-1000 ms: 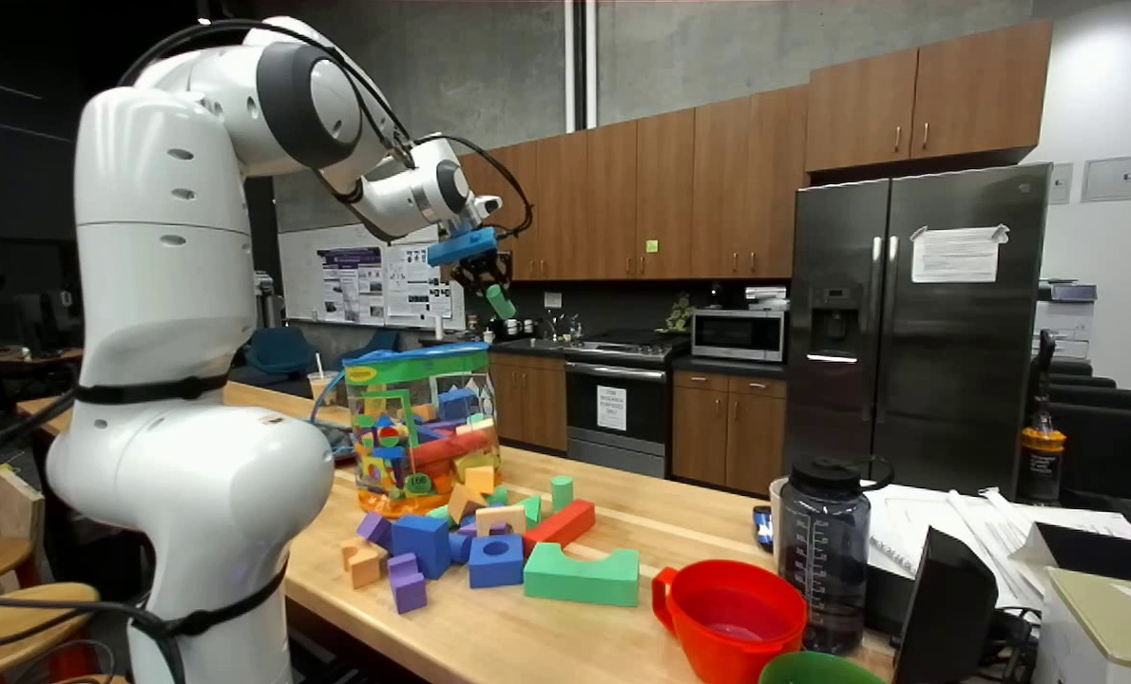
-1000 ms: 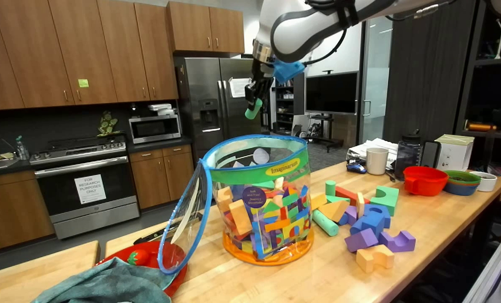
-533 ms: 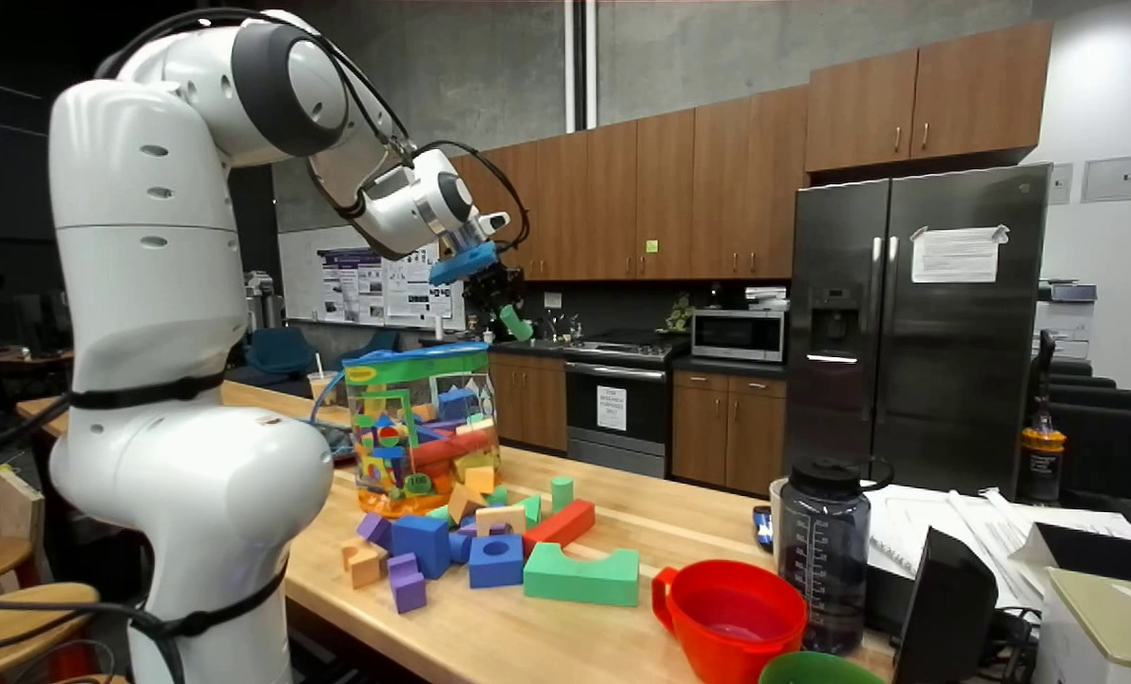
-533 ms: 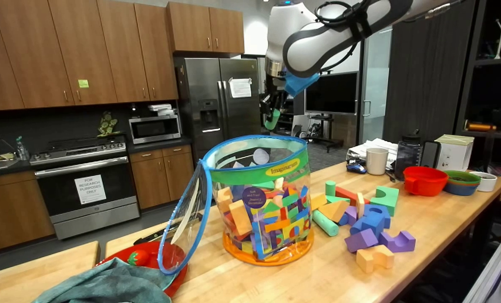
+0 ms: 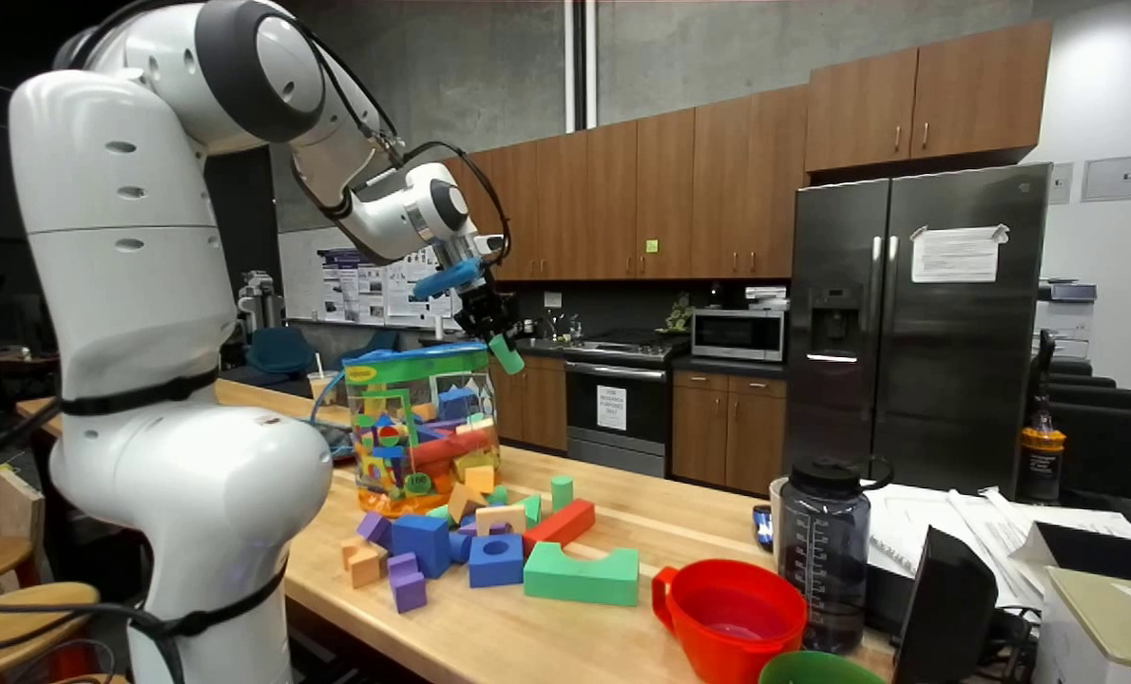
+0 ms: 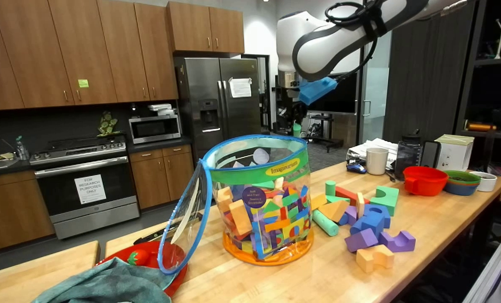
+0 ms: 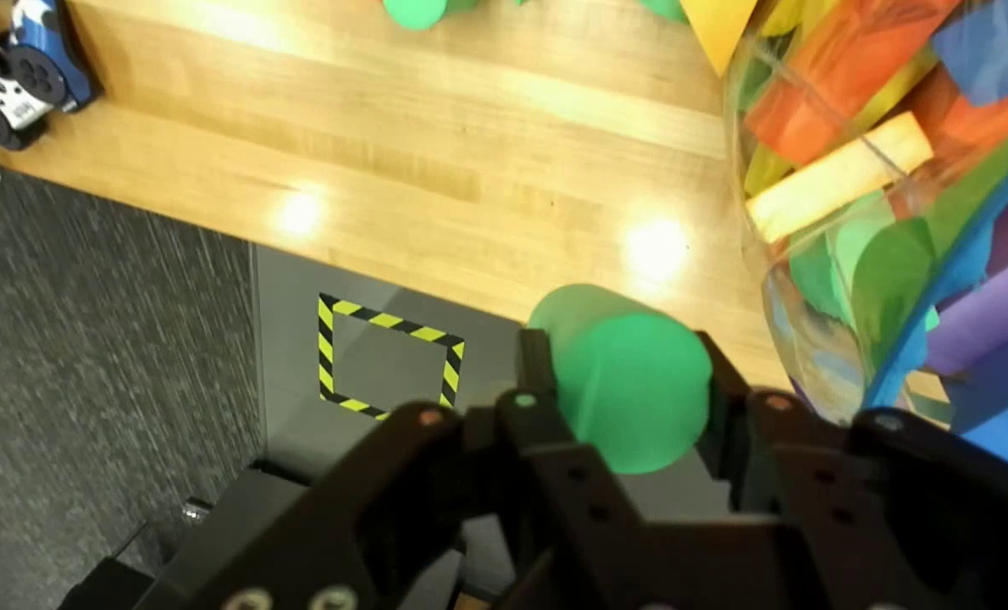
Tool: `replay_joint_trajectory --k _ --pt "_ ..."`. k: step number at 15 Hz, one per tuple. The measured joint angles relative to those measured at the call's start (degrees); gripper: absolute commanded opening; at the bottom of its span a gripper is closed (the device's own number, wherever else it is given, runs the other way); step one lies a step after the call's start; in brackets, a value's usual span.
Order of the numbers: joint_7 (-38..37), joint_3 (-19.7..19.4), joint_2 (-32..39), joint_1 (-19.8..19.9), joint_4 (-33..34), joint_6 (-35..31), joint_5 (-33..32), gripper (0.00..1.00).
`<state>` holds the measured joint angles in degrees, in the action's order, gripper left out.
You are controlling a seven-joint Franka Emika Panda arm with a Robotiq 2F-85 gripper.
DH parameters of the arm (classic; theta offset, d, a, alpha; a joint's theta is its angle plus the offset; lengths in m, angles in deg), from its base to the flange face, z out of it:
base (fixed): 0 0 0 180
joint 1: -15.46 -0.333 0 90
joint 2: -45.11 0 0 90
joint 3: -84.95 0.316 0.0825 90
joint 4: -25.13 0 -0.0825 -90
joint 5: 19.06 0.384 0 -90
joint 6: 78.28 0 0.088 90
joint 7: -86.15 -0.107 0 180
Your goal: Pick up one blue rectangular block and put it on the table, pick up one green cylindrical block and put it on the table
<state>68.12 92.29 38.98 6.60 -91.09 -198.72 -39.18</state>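
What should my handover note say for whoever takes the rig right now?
Claw: shut on a green cylinder, in the air near the clear block bag.
Table: a blue rectangular block sits on it; a spare cylinder stands there too.
Done: green cylinder gripped; whether the claw placed that blue block, these views don't show.
Left: set the held cylinder on the table and release.

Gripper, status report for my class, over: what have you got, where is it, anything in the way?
Gripper shut on green cylinder. Held up in the air, not yet on table. Block bag close by, possibly in the way.
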Motion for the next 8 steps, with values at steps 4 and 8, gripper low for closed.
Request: replay_joint_trajectory --k 4,8 --pt "-1.2 0.01 -1.65 0.36 -2.71 3.08 2.59 0.16" --pt "-4.51 0.85 -4.49 0.36 -9.16 3.76 5.33 0.16"
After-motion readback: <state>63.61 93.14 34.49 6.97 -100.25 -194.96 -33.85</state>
